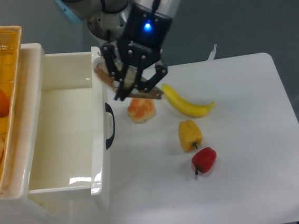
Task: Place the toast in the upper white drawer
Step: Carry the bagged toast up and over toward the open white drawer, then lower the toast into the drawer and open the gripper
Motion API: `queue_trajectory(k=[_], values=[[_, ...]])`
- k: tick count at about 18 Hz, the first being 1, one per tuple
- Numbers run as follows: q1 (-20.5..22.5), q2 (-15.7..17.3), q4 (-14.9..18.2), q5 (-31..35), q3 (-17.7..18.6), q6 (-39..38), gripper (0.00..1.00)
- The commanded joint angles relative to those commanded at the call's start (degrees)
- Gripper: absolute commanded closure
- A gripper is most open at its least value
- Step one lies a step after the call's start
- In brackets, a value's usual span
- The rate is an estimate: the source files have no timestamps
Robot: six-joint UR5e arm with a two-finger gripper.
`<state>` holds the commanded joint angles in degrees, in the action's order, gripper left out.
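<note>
Gripper [130, 85] clenched on the toast [116, 82], lifted above the counter [248, 150] at upper centre, just right of the upper white drawer [61, 131], over the bun [140, 108].

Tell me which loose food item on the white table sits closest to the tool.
The round orange-yellow bun: it lies right under the tool, which grips the wrapped toast slice. The yellow banana, yellow pepper and red pepper lie further right.
</note>
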<state>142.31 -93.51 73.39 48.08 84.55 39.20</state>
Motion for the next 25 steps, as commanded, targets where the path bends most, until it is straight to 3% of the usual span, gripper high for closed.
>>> queue_trajectory(k=[5, 22, 23, 24, 25], values=[[-3.6, -1.1, -1.3, -0.4, 0.1, 0.4, 1.0], [-8.8, -1.3, -1.7, -0.4, 2.4, 0.4, 1.0], [-8.8, -1.3, -1.7, -0.4, 2.4, 0.4, 0.91], [-8.9, -1.3, -1.8, -0.4, 2.4, 0.5, 0.72], [-8.9, -1.4, -1.8, -0.4, 2.4, 0.9, 0.61]])
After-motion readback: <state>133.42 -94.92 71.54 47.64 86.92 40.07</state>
